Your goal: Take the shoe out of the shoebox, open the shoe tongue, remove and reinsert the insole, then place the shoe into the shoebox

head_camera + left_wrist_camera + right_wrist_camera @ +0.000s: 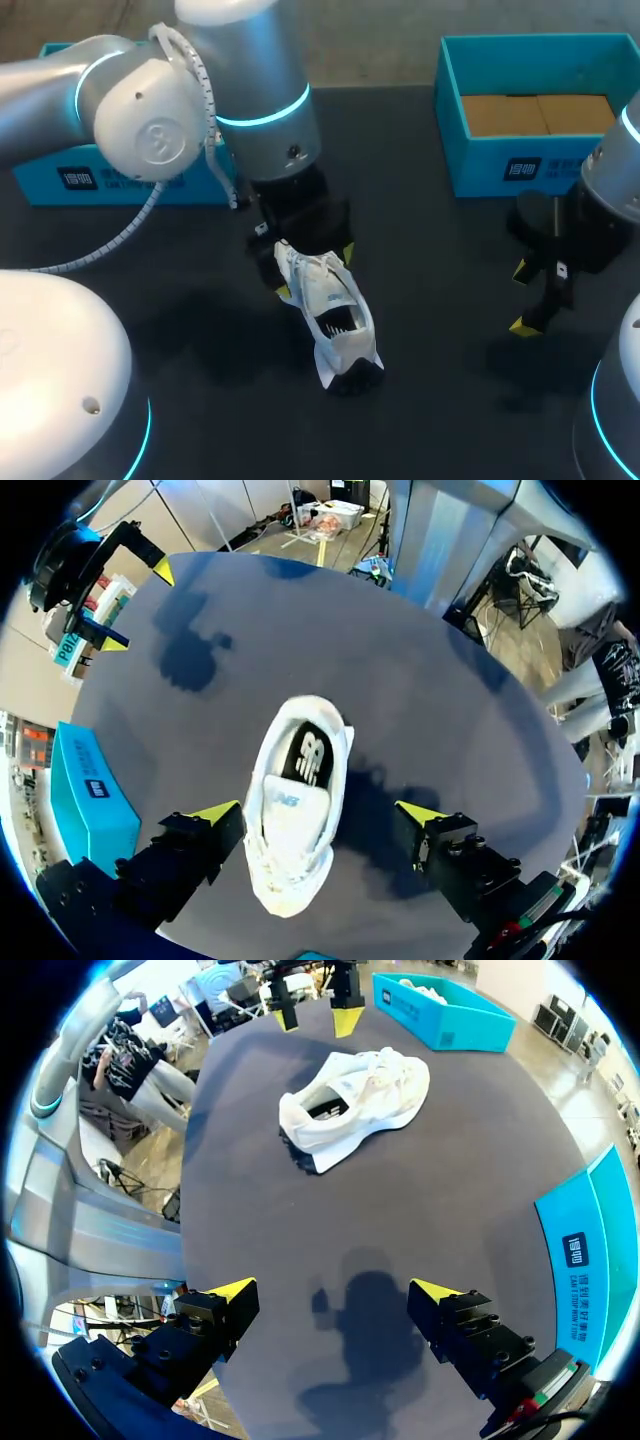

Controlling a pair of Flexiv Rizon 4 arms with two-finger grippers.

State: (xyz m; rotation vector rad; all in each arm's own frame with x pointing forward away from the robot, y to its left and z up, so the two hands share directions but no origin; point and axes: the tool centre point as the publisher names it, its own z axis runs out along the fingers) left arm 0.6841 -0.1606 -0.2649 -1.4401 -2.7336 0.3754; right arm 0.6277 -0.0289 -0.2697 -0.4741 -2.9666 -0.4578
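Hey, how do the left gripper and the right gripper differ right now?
The left gripper straddles the white shoe, with a finger at each side of it; the right gripper has only bare table between its fingers. The left gripper is over the table's middle; the right gripper is off to the side, nearer the open blue shoebox. Both are open, with yellow tips.

This looks like a robot lab, since a big silver left arm [250, 90] and a right arm [615, 185], both with glowing blue rings, hang over a dark bench [440, 330] with a blue shoebox [520, 168].
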